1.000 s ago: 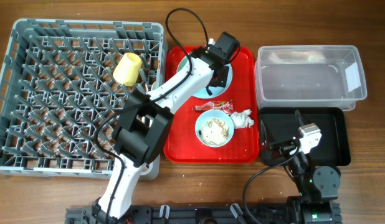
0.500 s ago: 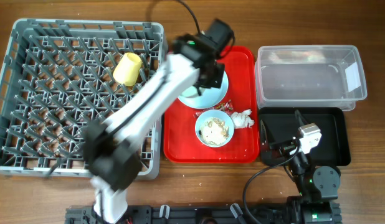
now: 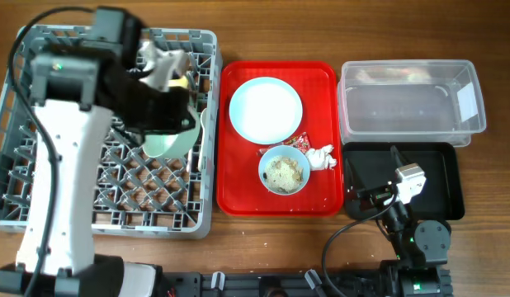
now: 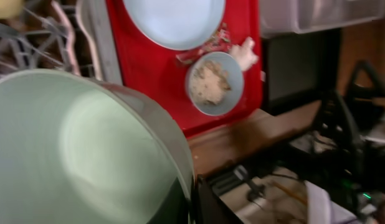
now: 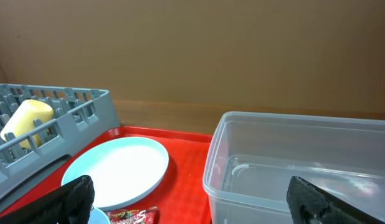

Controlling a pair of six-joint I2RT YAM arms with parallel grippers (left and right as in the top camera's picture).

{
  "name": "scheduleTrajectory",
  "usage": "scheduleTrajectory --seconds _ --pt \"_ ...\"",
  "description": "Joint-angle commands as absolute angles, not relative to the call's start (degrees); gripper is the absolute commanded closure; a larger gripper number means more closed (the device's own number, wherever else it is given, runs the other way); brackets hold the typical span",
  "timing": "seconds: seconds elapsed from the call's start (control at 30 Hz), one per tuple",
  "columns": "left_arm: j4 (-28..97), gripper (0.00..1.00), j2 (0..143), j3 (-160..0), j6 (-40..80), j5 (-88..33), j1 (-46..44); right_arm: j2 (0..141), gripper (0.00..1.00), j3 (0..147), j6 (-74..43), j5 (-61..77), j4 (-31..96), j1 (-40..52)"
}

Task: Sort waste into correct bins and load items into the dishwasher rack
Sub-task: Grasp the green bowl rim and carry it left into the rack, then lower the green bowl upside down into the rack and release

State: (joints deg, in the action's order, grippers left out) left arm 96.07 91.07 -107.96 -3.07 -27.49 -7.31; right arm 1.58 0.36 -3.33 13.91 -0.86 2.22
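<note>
Two bowls in play. Nearest the robot's base, the right gripper [image 5: 195, 200] sits over the black tray [image 3: 441, 177], fingers spread wide, holding nothing. Just beyond, on the red serving tray [image 3: 238, 194], the bowl of rice scraps [image 3: 284, 172] sits with the crumpled napkin [image 3: 321, 157] touching its right side and the red snack wrapper [image 3: 295, 141] at its far edge. Over on the left, the left gripper [image 3: 166, 124] is pressed together on the rim of the empty pale bowl [image 3: 168, 140] — held over the right side of the grey dishwasher rack [image 3: 148, 190]. Farther back, the light blue plate [image 3: 266, 110] lies flat on the red tray, the yellow cup [image 5: 27, 121] lies in the rack, and the clear tub [image 3: 412, 103] stands far right.
</note>
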Motion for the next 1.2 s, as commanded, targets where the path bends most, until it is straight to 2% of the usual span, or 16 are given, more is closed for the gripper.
scheduleTrajectory --seconds 0.0,0.1,0.23,0.37,0.57,0.73,1.17 --pt "96.47 0.96 91.31 -99.57 -20.6 -51.18 3.95 1.67 0.0 0.3 -3.16 14.04 -1.17 2.57" --pt "95.2 0.96 91.35 -91.77 -27.14 -60.1 11.6 1.67 0.0 0.3 -3.16 14.04 -1.17 2.57" --pt "89.86 0.96 93.58 -81.78 -29.65 -69.41 19.35 1.67 0.0 0.3 -3.16 14.06 -1.17 2.57" --pt "85.69 0.94 98.76 -77.38 -29.63 -72.73 22.13 1.67 0.0 0.3 -3.16 14.04 -1.17 2.57" --pt "85.69 0.96 107.61 -77.34 -29.89 -72.93 21.87 1.67 0.0 0.3 -3.16 14.04 -1.17 2.57" --pt "86.35 0.96 108.92 -77.34 -31.55 -74.32 21.87 1.67 0.0 0.3 -3.14 14.04 -1.17 2.57" --pt "84.23 0.96 108.95 -77.34 -32.51 -63.75 22.31 1.67 0.0 0.3 -3.16 14.04 -1.17 2.57"
